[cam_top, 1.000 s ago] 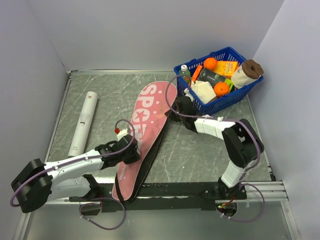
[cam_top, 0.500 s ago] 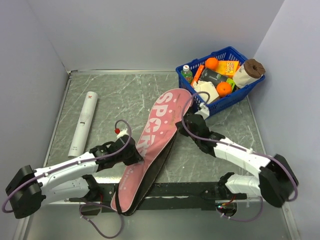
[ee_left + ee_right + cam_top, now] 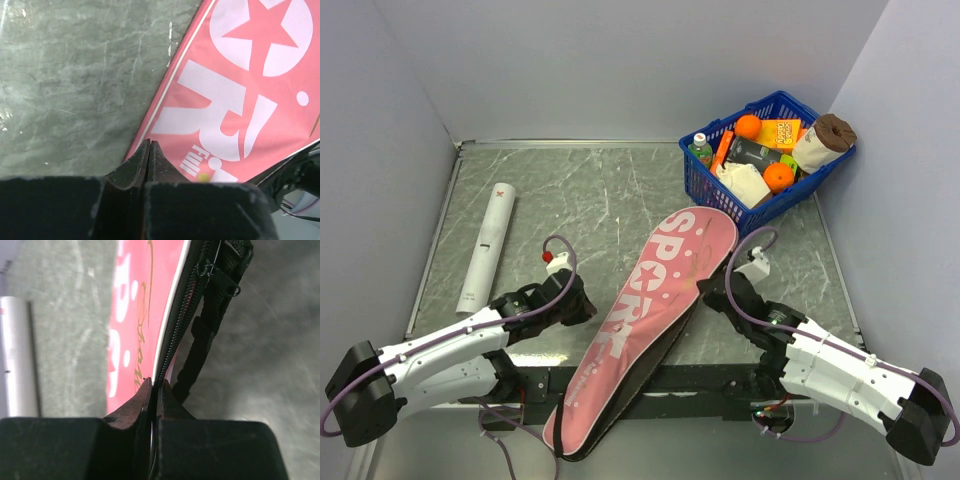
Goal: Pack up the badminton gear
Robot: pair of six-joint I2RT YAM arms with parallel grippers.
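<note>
Pink and lettered "SPORT", the racket bag [image 3: 660, 300] lay slantwise across the grey table [image 3: 580, 190] in the top view, its narrow end over the near edge between the arm bases. The left gripper [image 3: 585, 308] sat at its left edge and the right gripper [image 3: 710, 292] at its right edge. The long white tube [image 3: 487, 248] lay well apart on the left, and the blue basket [image 3: 715, 195] stood just beyond the bag's broad end.

From the left wrist, the fingers were pressed fully together, their tip just clear of the bag's white-piped edge.

From the right wrist, the nearly closed fingers clamped the bag's zipped edge, with the black strap [image 3: 210, 330] just beside it.
</note>
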